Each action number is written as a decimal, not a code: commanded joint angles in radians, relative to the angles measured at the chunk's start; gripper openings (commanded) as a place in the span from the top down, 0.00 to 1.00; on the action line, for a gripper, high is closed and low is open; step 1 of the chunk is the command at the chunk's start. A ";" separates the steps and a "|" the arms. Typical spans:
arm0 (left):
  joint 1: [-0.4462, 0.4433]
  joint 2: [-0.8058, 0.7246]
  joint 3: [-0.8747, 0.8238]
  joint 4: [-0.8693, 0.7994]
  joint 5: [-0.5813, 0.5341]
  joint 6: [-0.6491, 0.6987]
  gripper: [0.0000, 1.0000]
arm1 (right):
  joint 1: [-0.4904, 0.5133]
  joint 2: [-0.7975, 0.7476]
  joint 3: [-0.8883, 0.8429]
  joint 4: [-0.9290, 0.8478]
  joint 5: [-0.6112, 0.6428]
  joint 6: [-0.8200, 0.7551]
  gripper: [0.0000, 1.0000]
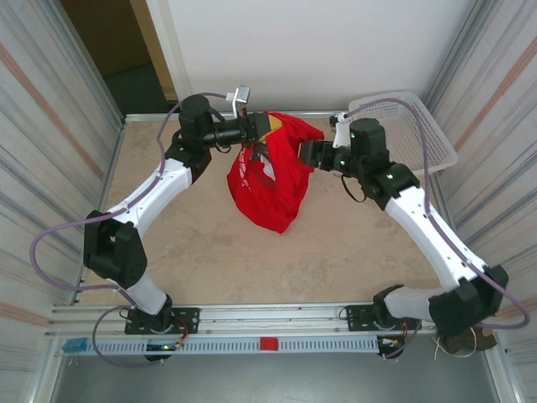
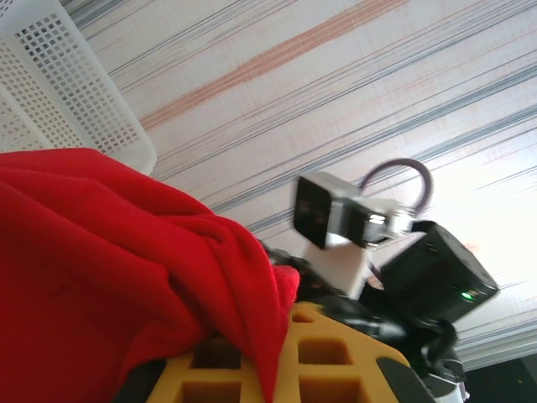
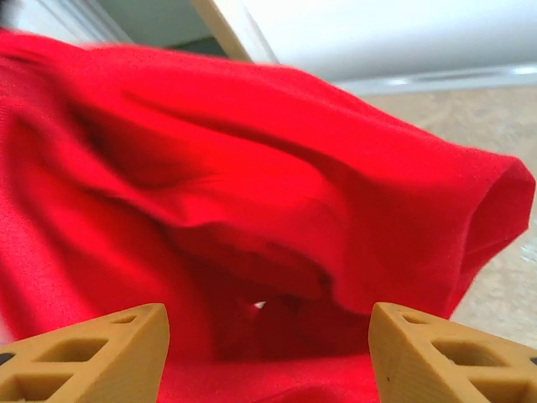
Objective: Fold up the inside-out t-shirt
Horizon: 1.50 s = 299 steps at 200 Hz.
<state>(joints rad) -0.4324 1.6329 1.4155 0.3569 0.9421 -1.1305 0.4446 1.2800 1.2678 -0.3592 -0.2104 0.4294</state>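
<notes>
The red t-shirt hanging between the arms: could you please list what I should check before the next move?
1. Left pincer shut on the t-shirt: ok, it grips the upper end.
2. Right pincer open: ok, its fingers stand wide apart.
3. Cloth between the right pincer's fingers: cannot tell; red folds lie close ahead.
4. T-shirt spread flat on the table: not ok, it hangs bunched.
5. Which side of the t-shirt faces out: cannot tell.
6. Basket apart from the t-shirt: ok.
</notes>
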 commanded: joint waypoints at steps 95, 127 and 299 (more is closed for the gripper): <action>0.037 -0.020 -0.029 0.093 -0.021 -0.036 1.00 | -0.166 -0.016 0.144 -0.035 -0.179 -0.070 1.00; 0.051 0.002 -0.038 0.094 -0.018 -0.029 1.00 | -0.188 -0.076 0.198 -0.037 -0.258 -0.020 1.00; -0.163 0.021 0.256 -0.746 -0.563 0.769 0.26 | -0.208 -0.050 0.215 0.039 -0.371 0.092 1.00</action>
<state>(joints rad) -0.5598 1.5925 1.6211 -0.2771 0.4923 -0.5110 0.2462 1.2533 1.4624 -0.3443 -0.5545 0.5014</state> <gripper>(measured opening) 0.740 0.042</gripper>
